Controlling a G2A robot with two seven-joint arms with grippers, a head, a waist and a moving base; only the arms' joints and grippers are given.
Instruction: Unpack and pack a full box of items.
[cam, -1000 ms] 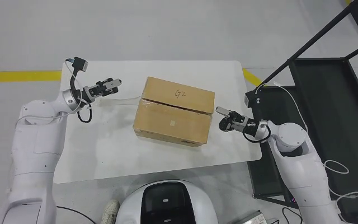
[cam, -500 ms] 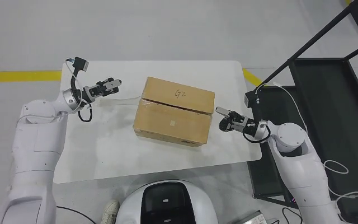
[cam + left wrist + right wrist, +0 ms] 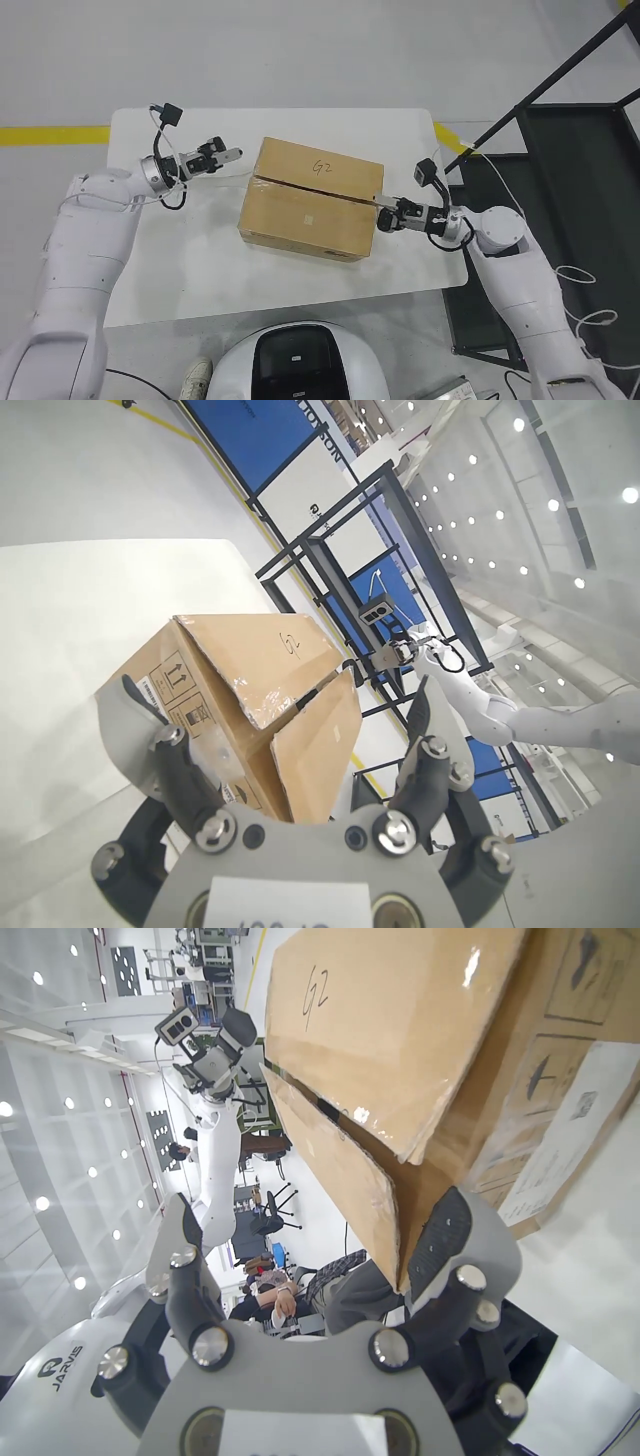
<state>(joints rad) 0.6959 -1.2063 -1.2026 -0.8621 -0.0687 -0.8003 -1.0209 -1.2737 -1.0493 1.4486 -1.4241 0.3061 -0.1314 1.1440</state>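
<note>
A brown cardboard box [image 3: 310,200] sits in the middle of the white table, its two top flaps folded down with a narrow seam between them and a handwritten mark on the far flap. My left gripper [image 3: 228,156] hovers open just off the box's left end; in its wrist view the box [image 3: 240,650] lies beyond the spread fingers [image 3: 425,710]. My right gripper [image 3: 385,217] is open at the box's right end. In the right wrist view one finger pad [image 3: 440,1233] rests against the corner of the near flap [image 3: 340,1178].
The white table [image 3: 200,270] has bare room in front of and left of the box. A black metal rack [image 3: 570,150] stands off the table's right edge. A yellow floor line [image 3: 50,134] runs under the far part of the table.
Both arms have closed in on the box: the left gripper moved right toward its left end, the right gripper moved left up to its right end.
</note>
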